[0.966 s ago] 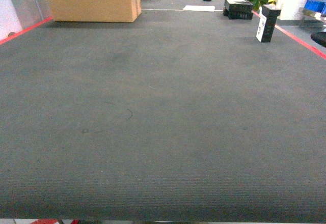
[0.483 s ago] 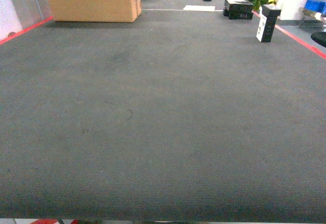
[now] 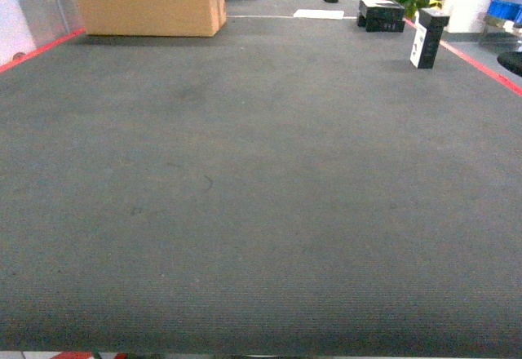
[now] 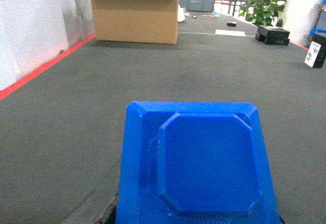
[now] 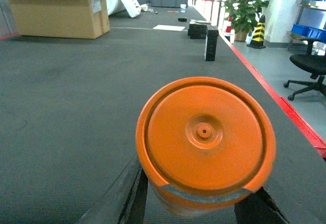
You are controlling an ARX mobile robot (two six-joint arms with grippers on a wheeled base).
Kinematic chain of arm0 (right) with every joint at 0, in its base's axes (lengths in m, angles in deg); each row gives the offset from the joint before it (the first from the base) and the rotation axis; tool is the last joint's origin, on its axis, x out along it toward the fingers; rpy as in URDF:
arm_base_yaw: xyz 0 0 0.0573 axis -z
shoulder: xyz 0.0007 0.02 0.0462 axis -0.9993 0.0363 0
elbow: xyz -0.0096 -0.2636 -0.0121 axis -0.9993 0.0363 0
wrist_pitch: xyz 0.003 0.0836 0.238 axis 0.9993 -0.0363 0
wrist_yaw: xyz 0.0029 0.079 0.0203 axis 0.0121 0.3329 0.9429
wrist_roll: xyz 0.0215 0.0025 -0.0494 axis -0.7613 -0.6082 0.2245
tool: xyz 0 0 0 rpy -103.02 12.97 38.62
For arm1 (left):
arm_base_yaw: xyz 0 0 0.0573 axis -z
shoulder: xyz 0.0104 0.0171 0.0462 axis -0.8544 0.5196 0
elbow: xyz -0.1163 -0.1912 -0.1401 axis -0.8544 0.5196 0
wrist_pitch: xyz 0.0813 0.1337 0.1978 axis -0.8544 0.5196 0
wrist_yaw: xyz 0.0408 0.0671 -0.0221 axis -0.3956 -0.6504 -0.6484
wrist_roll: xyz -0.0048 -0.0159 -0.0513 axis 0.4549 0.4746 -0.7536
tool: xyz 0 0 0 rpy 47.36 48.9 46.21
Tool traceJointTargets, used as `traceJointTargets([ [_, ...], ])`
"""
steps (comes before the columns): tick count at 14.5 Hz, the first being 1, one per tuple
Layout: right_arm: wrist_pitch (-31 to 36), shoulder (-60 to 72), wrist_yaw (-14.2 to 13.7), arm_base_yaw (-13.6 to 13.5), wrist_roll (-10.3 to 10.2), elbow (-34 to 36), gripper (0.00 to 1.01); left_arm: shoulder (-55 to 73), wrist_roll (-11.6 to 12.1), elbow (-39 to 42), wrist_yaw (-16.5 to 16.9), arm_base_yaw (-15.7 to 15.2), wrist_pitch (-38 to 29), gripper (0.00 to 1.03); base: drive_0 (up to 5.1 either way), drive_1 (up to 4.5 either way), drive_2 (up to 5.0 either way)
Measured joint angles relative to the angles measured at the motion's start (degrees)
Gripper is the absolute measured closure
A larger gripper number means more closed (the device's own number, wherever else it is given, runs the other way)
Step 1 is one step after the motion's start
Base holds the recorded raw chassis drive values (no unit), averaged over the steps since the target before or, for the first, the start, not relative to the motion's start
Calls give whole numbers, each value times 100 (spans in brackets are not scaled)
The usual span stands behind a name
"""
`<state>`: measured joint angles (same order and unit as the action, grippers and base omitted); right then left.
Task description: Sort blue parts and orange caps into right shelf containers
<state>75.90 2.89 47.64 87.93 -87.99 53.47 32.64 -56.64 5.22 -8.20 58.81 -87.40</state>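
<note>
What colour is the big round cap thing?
Orange, the round cap shows best in the right wrist view.

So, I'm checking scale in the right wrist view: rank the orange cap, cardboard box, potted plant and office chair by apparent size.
1. Orange cap, only because it is nearest.
2. Cardboard box.
3. Potted plant and office chair: alike, unranked.

blue part (image 4: pixel 204 168) cut off below, orange cap (image 5: pixel 205 137) hiding tool

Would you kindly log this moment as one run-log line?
left: holds blue part | right: holds orange cap | head view: bare carpet, cardboard box far left | crates: none in reach
</note>
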Motion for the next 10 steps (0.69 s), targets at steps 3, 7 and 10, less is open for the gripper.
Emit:
traceJointTargets([
  [3, 7, 0, 0, 0, 2, 0, 60, 0, 0, 0, 2, 0, 35, 60, 0, 0, 0],
  [7, 7, 0, 0, 0, 0, 0, 60, 0, 0, 0, 0, 0, 35, 60, 0, 0, 0],
  [10, 7, 0, 0, 0, 0, 0, 60, 0, 0, 0, 2, 0, 35, 60, 0, 0, 0],
])
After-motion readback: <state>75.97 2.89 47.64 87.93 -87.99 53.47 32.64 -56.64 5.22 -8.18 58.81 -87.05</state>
